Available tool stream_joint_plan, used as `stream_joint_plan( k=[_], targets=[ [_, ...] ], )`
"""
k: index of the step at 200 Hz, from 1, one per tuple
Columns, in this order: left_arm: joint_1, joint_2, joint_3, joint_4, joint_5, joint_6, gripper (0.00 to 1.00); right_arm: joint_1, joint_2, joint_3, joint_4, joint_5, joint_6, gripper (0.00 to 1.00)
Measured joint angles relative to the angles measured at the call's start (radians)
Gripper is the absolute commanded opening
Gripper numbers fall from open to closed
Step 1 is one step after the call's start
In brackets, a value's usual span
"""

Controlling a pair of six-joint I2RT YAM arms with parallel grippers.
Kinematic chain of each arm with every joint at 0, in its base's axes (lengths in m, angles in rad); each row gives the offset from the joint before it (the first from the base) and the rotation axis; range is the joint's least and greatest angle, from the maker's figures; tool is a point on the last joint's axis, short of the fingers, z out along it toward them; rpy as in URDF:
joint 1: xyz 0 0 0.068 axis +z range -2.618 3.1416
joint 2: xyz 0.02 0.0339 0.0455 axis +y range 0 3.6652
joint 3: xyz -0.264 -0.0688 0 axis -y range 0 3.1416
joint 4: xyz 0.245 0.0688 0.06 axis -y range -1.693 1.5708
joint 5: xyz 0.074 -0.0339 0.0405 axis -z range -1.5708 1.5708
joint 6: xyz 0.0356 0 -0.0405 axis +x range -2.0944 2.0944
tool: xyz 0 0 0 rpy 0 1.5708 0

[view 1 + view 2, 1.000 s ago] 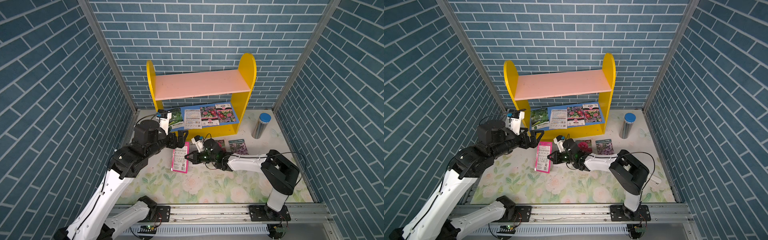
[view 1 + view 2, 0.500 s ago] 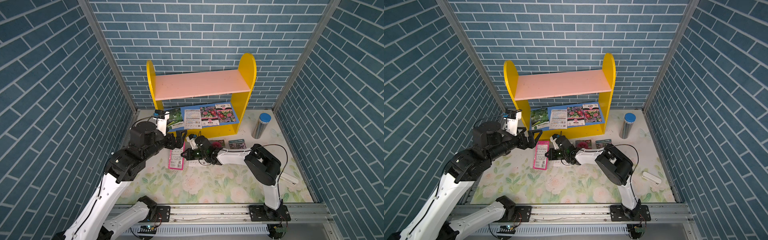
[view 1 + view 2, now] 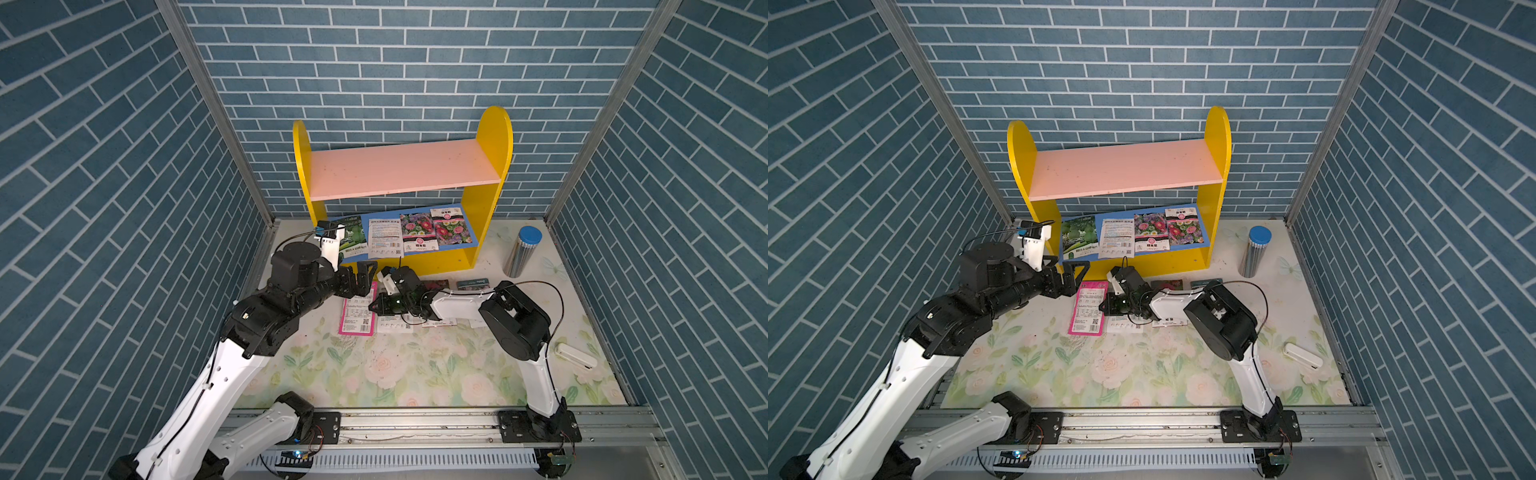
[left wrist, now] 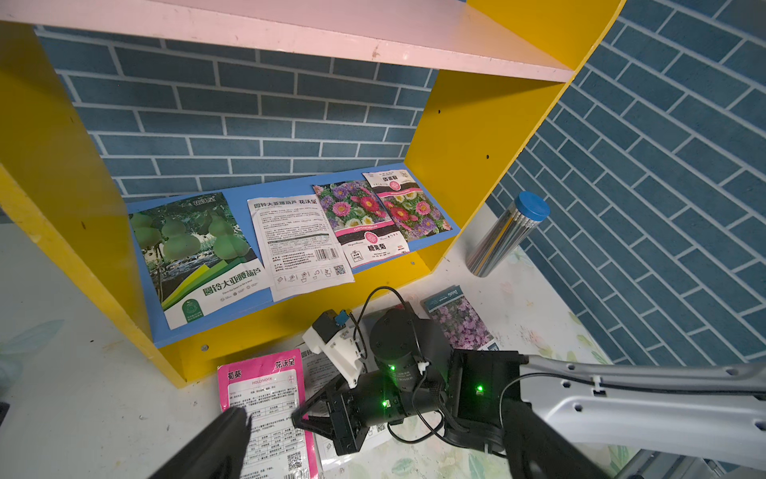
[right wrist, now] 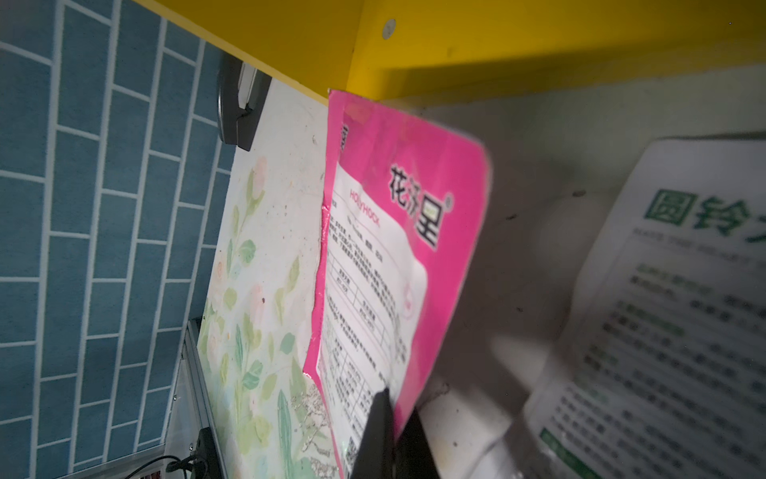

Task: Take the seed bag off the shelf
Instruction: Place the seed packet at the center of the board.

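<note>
The pink seed bag (image 3: 358, 318) is tilted over the floral table (image 3: 374, 374) just in front of the shelf (image 3: 490, 158), off both boards, with its far end near the yellow base. The right gripper (image 3: 372, 306) has its fingers (image 5: 375, 431) pressed together on the bag's long edge. The left gripper (image 3: 360, 276) hovers over the end of the bag nearest the shelf, fingers (image 4: 219, 439) spread wide and holding nothing, and four more seed bags (image 3: 384, 237) lie on the blue lower board (image 4: 282, 189).

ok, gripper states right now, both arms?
left gripper: open, holding nothing.
right gripper: shut, pinching the edge of the pink seed bag.
</note>
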Motion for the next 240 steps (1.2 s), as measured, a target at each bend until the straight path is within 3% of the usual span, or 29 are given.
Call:
stream_joint_plan(
  k=[40, 126, 240],
  targets=[
    [0.000, 0.001, -0.013, 0.014, 0.002, -0.003, 1.00, -0.002, 0.021, 0.011, -0.008, 0.000, 0.000, 0.07],
    [0.000, 0.002, -0.032, 0.039, 0.004, -0.008, 1.00, -0.003, 0.083, 0.063, -0.014, -0.004, 0.000, 0.23],
    [0.000, 0.008, -0.032, 0.048, 0.004, -0.011, 1.00, -0.032, 0.005, -0.009, -0.010, 0.011, -0.019, 0.42]
  ],
)
